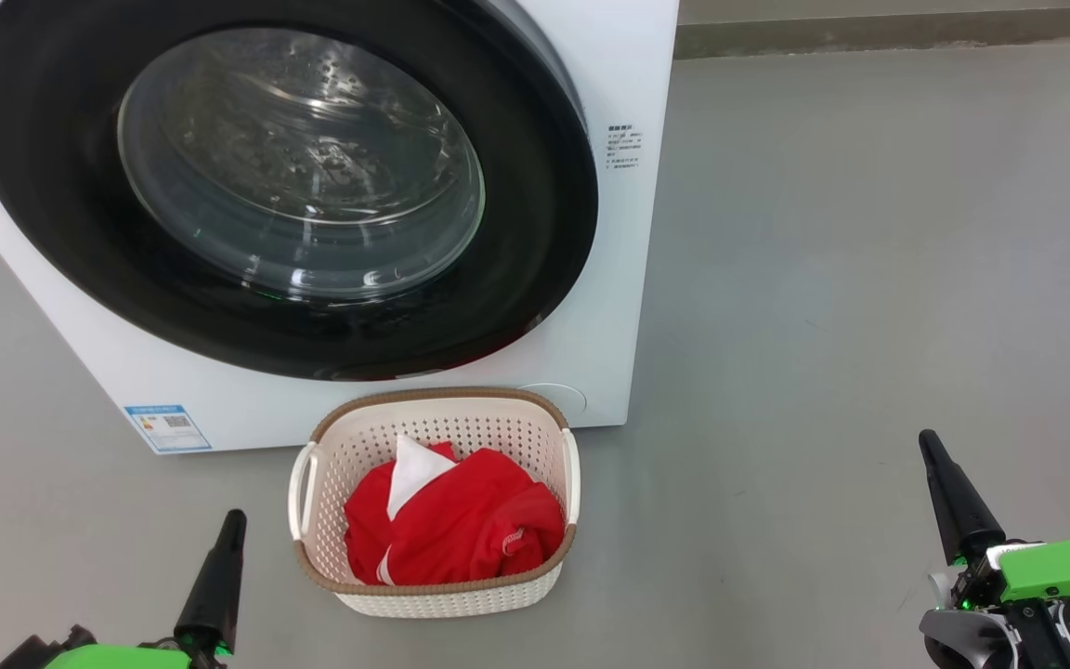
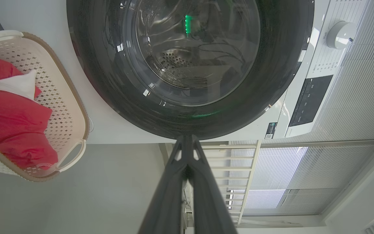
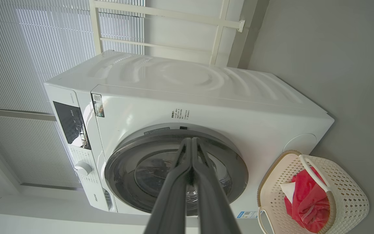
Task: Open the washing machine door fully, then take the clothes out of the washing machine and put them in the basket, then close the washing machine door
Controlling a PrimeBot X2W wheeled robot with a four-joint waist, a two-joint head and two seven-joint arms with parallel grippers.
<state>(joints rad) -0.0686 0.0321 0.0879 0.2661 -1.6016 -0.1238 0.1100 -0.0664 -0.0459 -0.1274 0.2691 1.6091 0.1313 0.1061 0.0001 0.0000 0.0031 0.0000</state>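
Observation:
The washing machine (image 1: 628, 232) (image 3: 206, 97) stands white and boxy before me, its round door (image 1: 293, 186) (image 2: 190, 65) (image 3: 177, 172) lying flat against the front, black rim around clear glass. Behind the glass I see bare steel drum. The red clothes (image 1: 456, 525) (image 2: 8, 126) (image 3: 304, 201) with a white patch lie in the cream basket (image 1: 554, 437) (image 2: 67, 107) (image 3: 349, 191) on the floor just before the machine. My left gripper (image 1: 234, 520) (image 2: 187, 139) is shut, low at the left, holding nothing. My right gripper (image 1: 929, 444) (image 3: 192, 141) is shut, at the far right, well apart from the basket.
Grey floor (image 1: 869, 279) spreads wide to the right of the machine. A blue label (image 1: 168, 427) sits at the machine's lower left corner. The wrist views show the control panel (image 3: 71, 123), a dial (image 2: 339, 34) and window blinds (image 3: 28, 48) behind the machine.

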